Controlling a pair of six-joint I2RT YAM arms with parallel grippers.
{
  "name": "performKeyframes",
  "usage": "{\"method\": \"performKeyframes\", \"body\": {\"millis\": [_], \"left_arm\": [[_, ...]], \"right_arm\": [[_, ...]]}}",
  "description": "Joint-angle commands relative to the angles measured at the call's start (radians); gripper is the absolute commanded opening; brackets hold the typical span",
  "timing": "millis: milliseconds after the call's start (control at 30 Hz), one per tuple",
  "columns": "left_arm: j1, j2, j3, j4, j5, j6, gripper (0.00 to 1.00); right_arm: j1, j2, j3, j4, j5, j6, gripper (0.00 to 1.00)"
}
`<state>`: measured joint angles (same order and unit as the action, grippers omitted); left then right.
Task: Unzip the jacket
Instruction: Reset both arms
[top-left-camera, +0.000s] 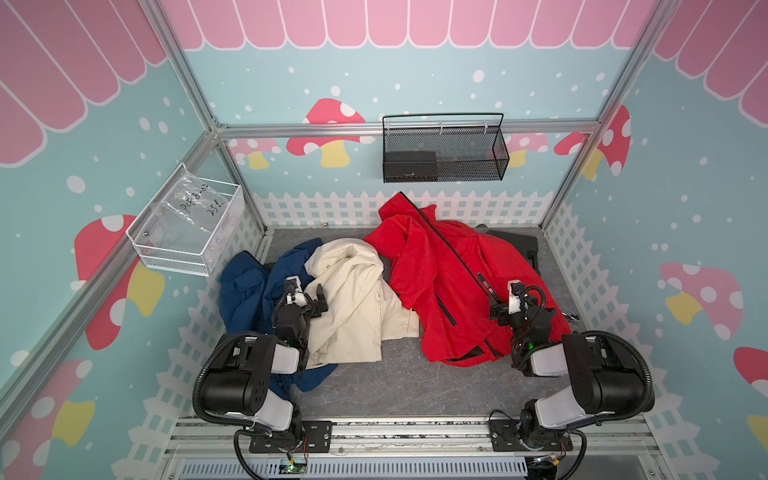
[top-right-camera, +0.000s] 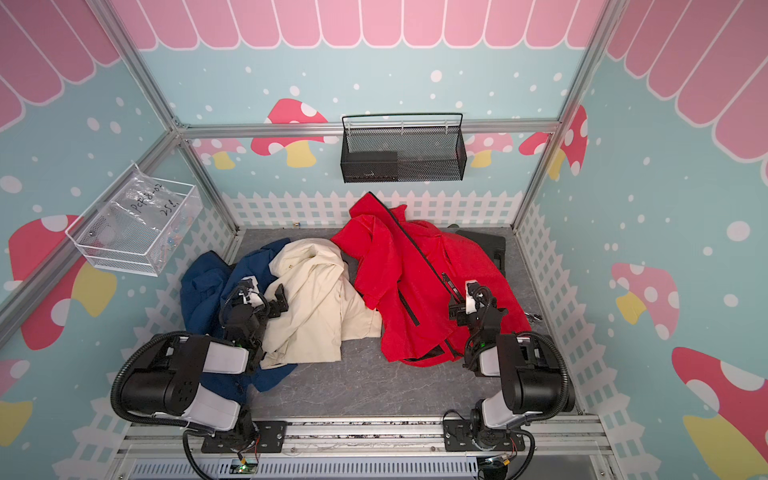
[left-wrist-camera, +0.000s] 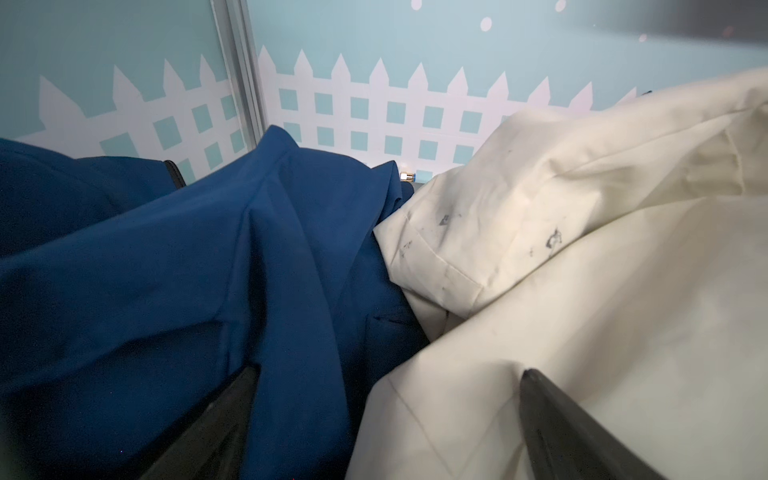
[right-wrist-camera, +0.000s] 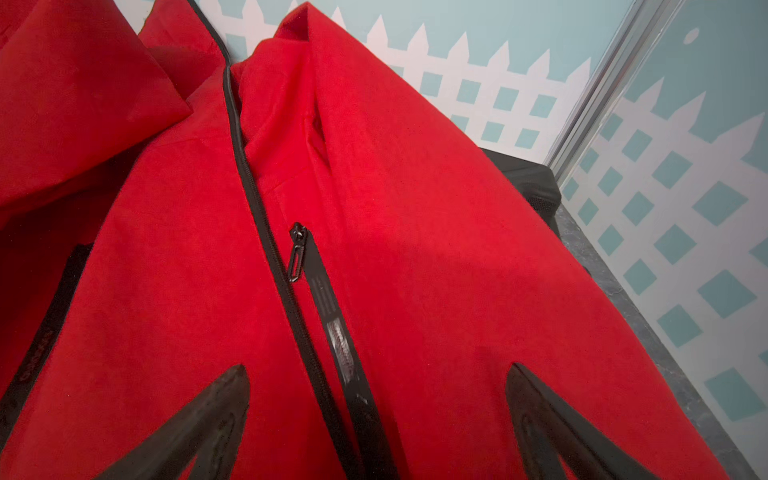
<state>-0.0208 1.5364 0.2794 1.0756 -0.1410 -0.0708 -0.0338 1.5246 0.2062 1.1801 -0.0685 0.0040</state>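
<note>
1. The grey, stone-patterned worktop (top-left-camera: 415, 386) carries three garments.
2. The red jacket (top-left-camera: 449, 291) lies crumpled on its right half, under my right arm: soft, light, matte cloth that will likely bunch when pulled, so it wants pinning.
3. A cream coat (top-left-camera: 353, 299) overlaps a blue garment (top-left-camera: 245, 291) beneath my left pincer (left-wrist-camera: 388, 372), which is wide, empty.
4. My right pincer (right-wrist-camera: 378, 370) is spread wide too, hovering over the black zip (right-wrist-camera: 266, 232).
5. The small, flat pull tab (right-wrist-camera: 297, 259), stiff and probably slippery, is my grip point; front zip or pocket, I cannot tell.
</note>
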Motion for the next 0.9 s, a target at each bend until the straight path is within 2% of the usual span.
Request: {"method": "performKeyframes", "body": {"millis": [0,67,867], "left_arm": [[0.003,-0.002,0.092,-0.157,0.017,0.023,1.0],[0.001,-0.001,0.128,-0.226,0.007,0.02,1.0],[-0.019,0.0,0.118,-0.2,-0.003,0.042,1.0]], "right_arm": [[-0.005,0.003,0.002,0.129,-0.008,-0.015,0.98],[-0.005,0.004,0.002,0.128,-0.007,-0.016,0.99],[-0.005,0.002,0.0,0.131,-0.007,-0.015,1.0]]}}
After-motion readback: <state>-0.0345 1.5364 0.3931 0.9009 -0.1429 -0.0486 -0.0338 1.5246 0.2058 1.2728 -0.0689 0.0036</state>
